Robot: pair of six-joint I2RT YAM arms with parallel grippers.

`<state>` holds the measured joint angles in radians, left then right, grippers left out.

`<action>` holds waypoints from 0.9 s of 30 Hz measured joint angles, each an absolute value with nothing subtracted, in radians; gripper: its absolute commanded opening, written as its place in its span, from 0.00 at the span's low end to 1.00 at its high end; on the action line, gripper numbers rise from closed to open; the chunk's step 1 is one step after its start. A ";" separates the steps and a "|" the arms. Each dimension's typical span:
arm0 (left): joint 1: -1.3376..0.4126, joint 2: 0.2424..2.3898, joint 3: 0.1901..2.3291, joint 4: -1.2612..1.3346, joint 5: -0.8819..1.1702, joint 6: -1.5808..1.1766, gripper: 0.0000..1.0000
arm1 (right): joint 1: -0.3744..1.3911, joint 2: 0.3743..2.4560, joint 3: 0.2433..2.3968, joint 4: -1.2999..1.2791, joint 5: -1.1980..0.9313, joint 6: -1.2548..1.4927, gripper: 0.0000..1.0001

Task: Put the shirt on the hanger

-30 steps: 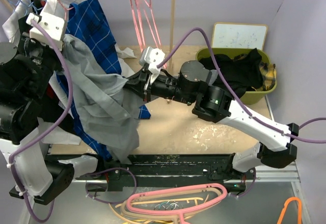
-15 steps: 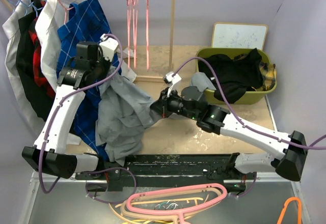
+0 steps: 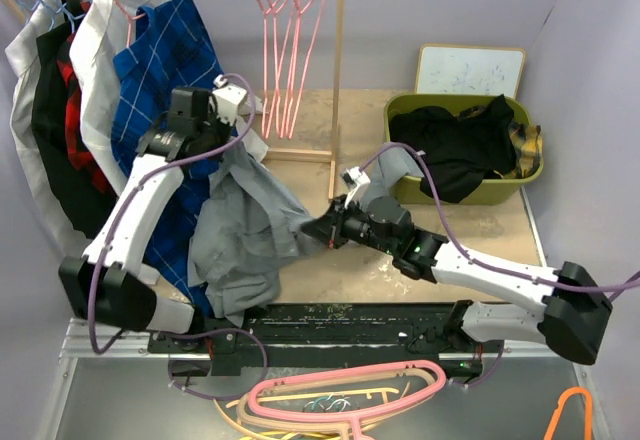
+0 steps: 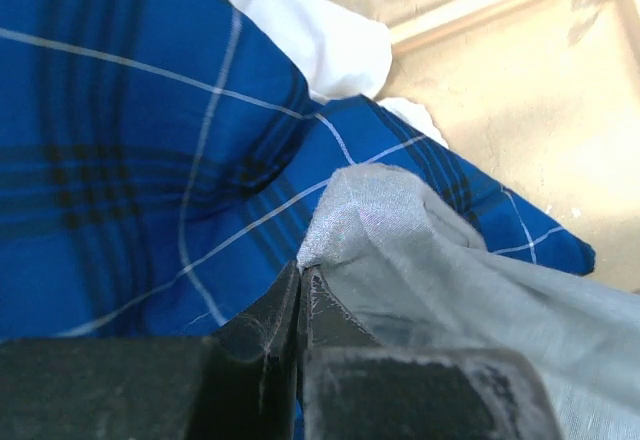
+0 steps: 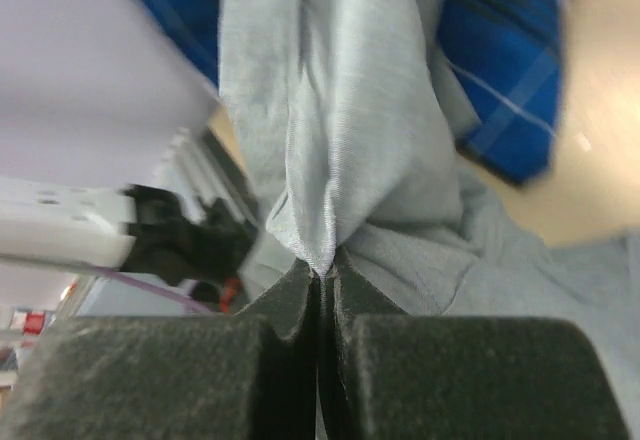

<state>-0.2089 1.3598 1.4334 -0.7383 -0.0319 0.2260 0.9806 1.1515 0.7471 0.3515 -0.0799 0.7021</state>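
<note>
The grey shirt (image 3: 245, 230) hangs bunched between my two grippers, in front of the blue checked shirt. My left gripper (image 3: 232, 152) is shut on its upper edge; the left wrist view shows the pinched grey cloth (image 4: 400, 250) at my left gripper (image 4: 302, 272). My right gripper (image 3: 322, 228) is shut on the shirt's right side; the right wrist view shows a fold of grey cloth (image 5: 340, 150) nipped by my right gripper (image 5: 324, 274). Several thin pink hangers (image 3: 288, 40) hang on the rail, above and right of the shirt, apart from it.
A blue checked shirt (image 3: 160, 70) and other garments hang at left on the rail. A wooden rack post (image 3: 338, 70) stands behind. A green basket (image 3: 532, 185) with black clothes sits at right. Thick pink and cream hangers (image 3: 340, 400) lie below the near edge.
Both arms have come down and to the right from a high raised pose. The shirt, first stretched high at left, now hangs lower and bunched. The pink hangers on the rail have swung.
</note>
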 measured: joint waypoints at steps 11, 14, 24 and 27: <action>-0.210 1.695 1.428 -0.717 -0.075 0.199 0.00 | 0.806 1.341 0.468 0.634 -0.130 0.949 0.00; -0.210 1.755 1.478 -0.730 -0.081 0.190 0.00 | 0.757 1.385 0.468 0.698 -0.156 0.977 0.22; -0.209 1.815 1.682 -0.867 -0.020 0.151 0.89 | 0.674 1.221 0.498 0.599 -0.137 0.839 1.00; -0.210 1.786 1.681 -0.921 -0.022 0.149 0.95 | 0.674 1.051 0.559 0.509 -0.051 0.751 1.00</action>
<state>-0.2096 1.7859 1.6814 -0.9215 -0.0216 0.1490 0.6743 1.0508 0.5594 0.5087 -0.0509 0.7509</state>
